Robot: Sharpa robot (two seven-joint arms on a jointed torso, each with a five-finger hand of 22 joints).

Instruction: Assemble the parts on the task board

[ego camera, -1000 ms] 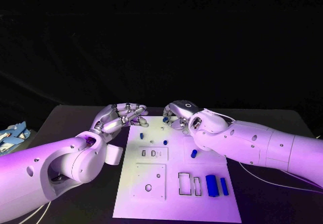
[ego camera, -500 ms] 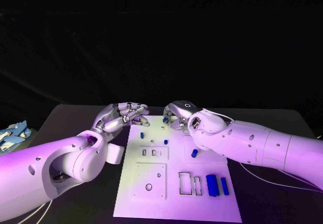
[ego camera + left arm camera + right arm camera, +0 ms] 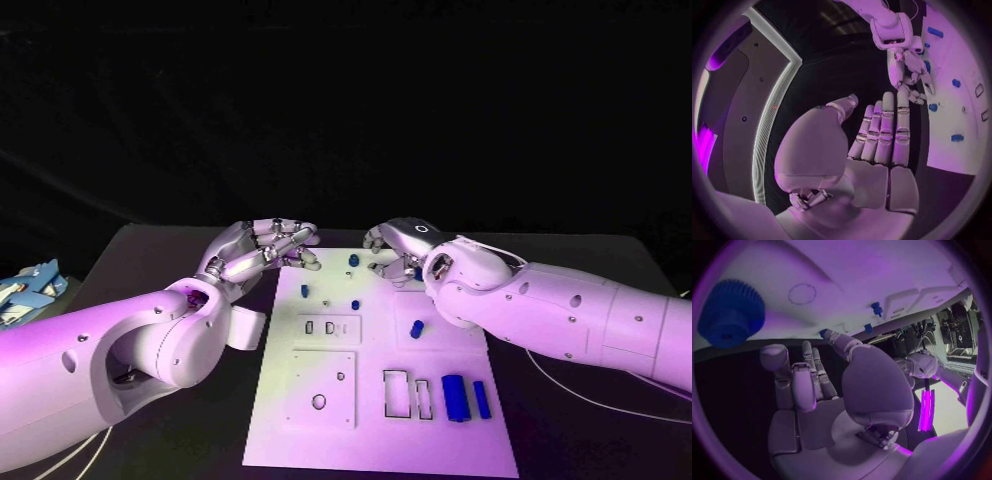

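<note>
Head view: blue part beside right robot hand.

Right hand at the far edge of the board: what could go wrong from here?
The right hand hovers empty beside a small blue piece near the white board's far edge; a clumsy reach might knock it off. The left hand hangs close by, so the two could collide. Other blue pieces lie loose under the right arm.

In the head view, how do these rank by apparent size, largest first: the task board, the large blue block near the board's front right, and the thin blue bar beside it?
1. Task board, by far the largest.
2. Large blue block.
3. Thin blue bar: about as long as the block but clearly narrower.
</note>
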